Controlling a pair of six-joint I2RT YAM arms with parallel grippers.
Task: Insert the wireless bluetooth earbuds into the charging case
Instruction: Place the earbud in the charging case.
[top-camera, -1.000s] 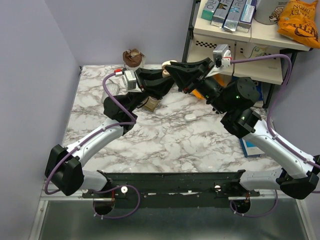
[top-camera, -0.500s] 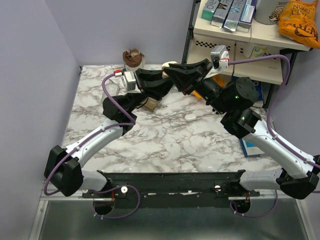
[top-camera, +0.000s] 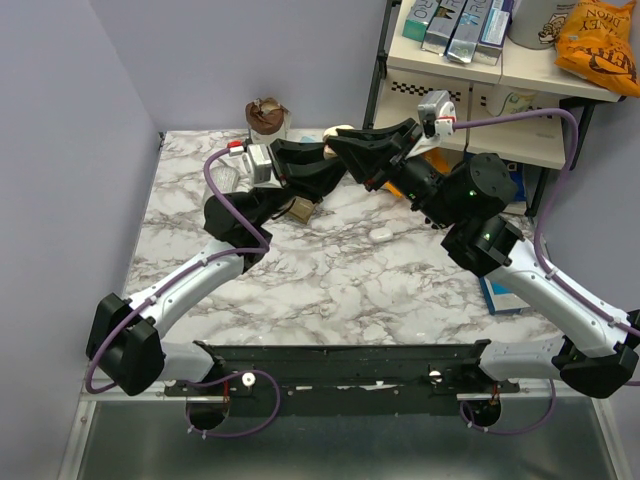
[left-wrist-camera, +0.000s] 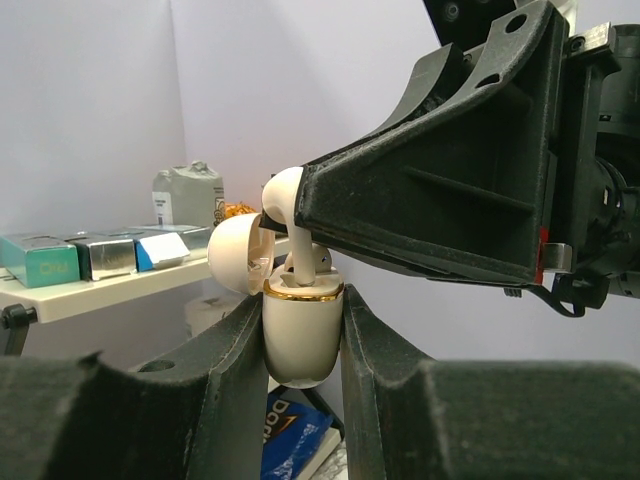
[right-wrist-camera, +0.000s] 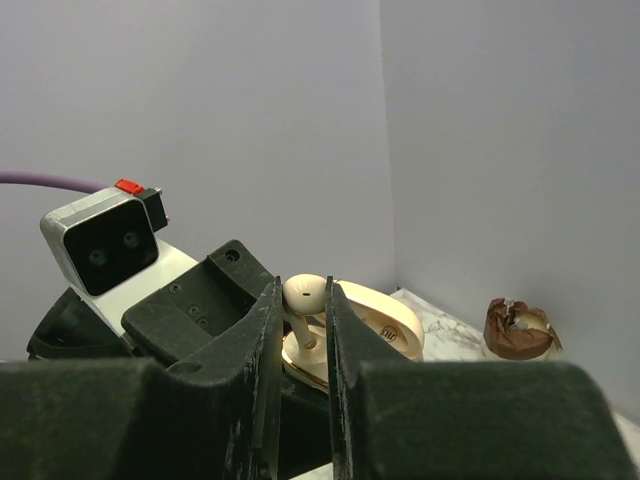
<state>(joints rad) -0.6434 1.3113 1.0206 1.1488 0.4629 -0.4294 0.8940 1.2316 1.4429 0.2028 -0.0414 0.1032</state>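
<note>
Earbud (right-wrist-camera: 306, 291) looks tiny, light and slick, so right claw (right-wrist-camera: 300, 310) pinches its rounded head; left claw (left-wrist-camera: 300, 305) squeezes the stiff charging case (left-wrist-camera: 300, 352) by its sides.

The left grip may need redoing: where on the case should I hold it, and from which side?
Grip the case on its rounded lower body, below the gold rim, one finger on each side, coming from underneath, as the left gripper does. The lid stands open to one side and the earbud in the right gripper is at the top opening, so both must stay clear.
</note>
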